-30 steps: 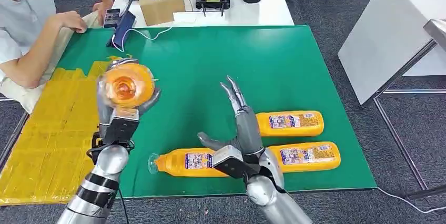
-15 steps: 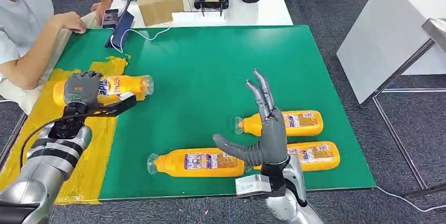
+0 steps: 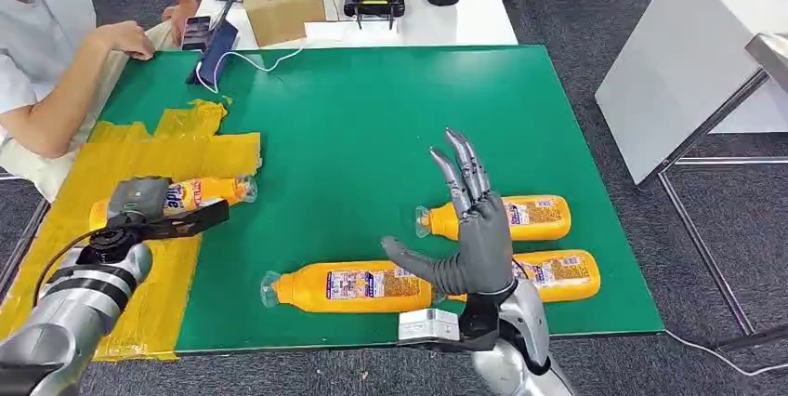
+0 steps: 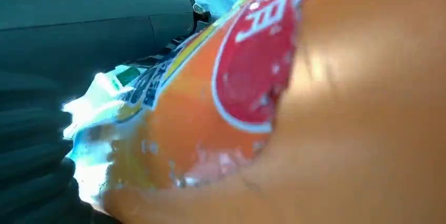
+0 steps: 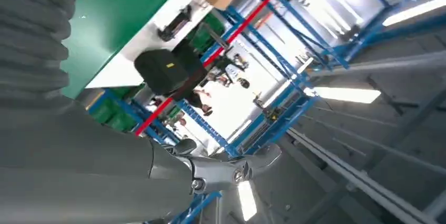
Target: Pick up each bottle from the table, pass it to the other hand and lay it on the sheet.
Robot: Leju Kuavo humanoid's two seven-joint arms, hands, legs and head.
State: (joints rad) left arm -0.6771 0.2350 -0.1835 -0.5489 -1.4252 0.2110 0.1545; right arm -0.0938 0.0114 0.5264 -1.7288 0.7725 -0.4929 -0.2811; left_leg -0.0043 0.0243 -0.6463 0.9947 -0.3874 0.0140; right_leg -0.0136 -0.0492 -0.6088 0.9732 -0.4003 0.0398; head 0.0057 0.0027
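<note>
The left robot hand (image 3: 139,199) is letting go of an orange bottle (image 3: 200,192) lying flat, low over the yellow sheet (image 3: 111,159) at the left side of the green counter (image 3: 372,108), its cap end pointing toward the green. Whether the bottle already touches the sheet cannot be told. The right robot hand (image 3: 474,219) stands raised above the near edge, fingers spread and holding nothing, with three more bottles (image 3: 358,286) lying on the green beside it. The step in hand looks to be the laying-down; the next move would call for the left hand to draw away without rolling the bottle, then for a pick-up from the three that remain. The left wrist view brings that bottle (image 4: 252,108) up close: a red and blue label, glare on the plastic, dark fingers (image 4: 37,145) along one side. The right wrist view looks away from the counter to blue racking and ceiling lights. A person sits at the far left corner
</note>
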